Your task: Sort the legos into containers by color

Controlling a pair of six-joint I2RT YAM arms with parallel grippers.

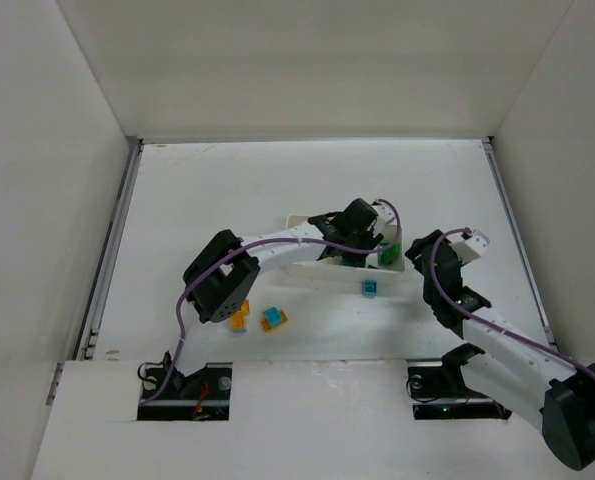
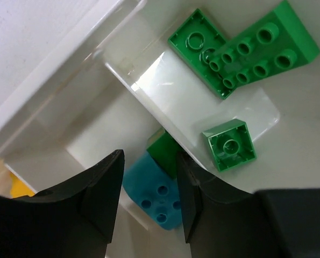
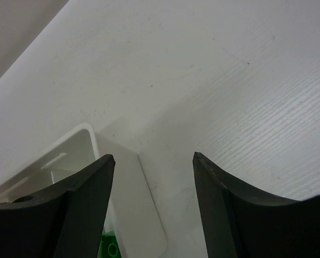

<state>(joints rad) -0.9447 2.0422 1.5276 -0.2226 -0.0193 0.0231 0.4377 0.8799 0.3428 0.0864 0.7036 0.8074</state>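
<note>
Hazard: my left gripper (image 2: pixel 149 158), jaws part-spread, hold unclear, straddles green brick (image 2: pixel 161 148) touching cyan brick (image 2: pixel 154 199) beside the divider (image 2: pixel 143 102); green could settle wrong-side. Right gripper (image 3: pixel 153 158): spread, empty.

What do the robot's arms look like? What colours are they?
The left arm and right arm are white tubes with chunky black joints. A thin purple cable runs along each one. Each arm ends in two smooth, curved black fingers.
</note>
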